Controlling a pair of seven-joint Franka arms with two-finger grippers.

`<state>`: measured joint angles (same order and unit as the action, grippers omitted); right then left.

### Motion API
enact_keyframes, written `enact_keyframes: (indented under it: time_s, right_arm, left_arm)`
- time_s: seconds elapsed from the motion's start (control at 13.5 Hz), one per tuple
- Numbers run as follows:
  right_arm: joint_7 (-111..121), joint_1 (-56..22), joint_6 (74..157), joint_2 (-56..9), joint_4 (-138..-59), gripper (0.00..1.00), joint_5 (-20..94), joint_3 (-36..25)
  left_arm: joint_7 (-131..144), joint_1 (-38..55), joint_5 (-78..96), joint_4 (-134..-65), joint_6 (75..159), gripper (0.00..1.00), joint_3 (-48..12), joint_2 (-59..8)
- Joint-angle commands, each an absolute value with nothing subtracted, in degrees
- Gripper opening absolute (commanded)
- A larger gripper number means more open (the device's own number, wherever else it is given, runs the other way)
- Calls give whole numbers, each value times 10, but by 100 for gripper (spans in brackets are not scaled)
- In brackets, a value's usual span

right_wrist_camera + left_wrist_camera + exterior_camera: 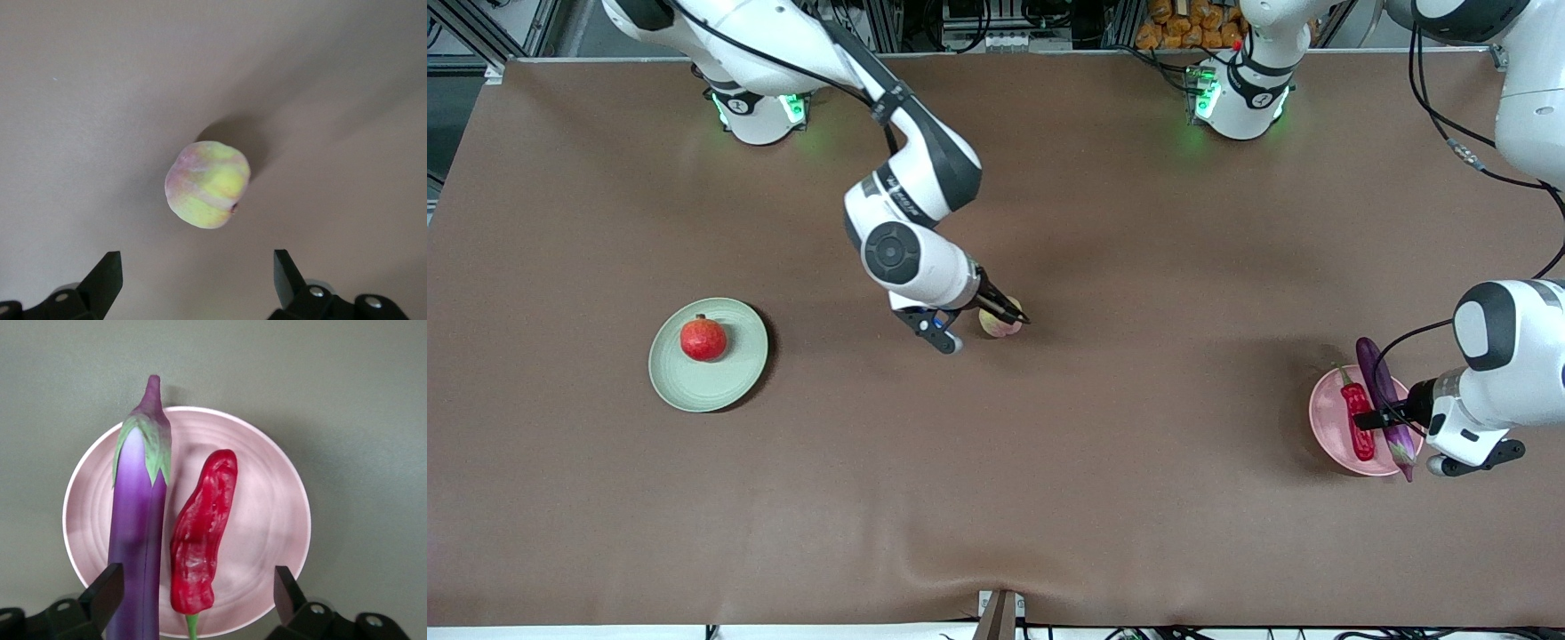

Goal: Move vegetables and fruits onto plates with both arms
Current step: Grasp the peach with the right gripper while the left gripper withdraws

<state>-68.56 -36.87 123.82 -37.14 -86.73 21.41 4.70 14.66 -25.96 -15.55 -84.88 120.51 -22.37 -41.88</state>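
The purple eggplant and the red chili pepper lie side by side on the pale pink plate at the left arm's end of the table. My left gripper hovers over them, open and empty. In the left wrist view the eggplant and chili lie on the plate between the spread fingers of the gripper. The red pomegranate sits on the pale green plate. My right gripper is open just over the peach mid-table. The right wrist view shows the peach ahead of the open gripper.
The table is covered with a brown cloth that has a raised fold at its near edge. The two arm bases stand along the edge farthest from the front camera. Orange items lie off the table past that edge.
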Motion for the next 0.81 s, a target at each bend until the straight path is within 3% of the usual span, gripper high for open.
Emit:
enact_keyframes:
  time_s: [0.0, 0.37, 0.44, 0.67, 0.74]
  right_arm:
    - [-705, -389, 1273, -402, -854, 100, 219, 39]
    - [-705, -406, 1330, -443, -858, 100, 215, 35]
    - [-704, -406, 1334, -446, -858, 90, 206, 34]
    - [-704, -398, 1329, -447, -860, 40, 156, 34]
    - [-703, -396, 1328, -446, -863, 4, 154, 33]
  left_arm:
    - [141, -264, -145, -851, 1201, 100, -231, -400]
    - [118, -265, -141, -858, 1153, 100, -238, -314]
    - [112, -265, -137, -858, 1137, 100, -254, -295]
    - [110, -265, -95, -857, 1080, 100, -261, -227]
    - [106, -265, -81, -855, 1066, 100, -261, -204]
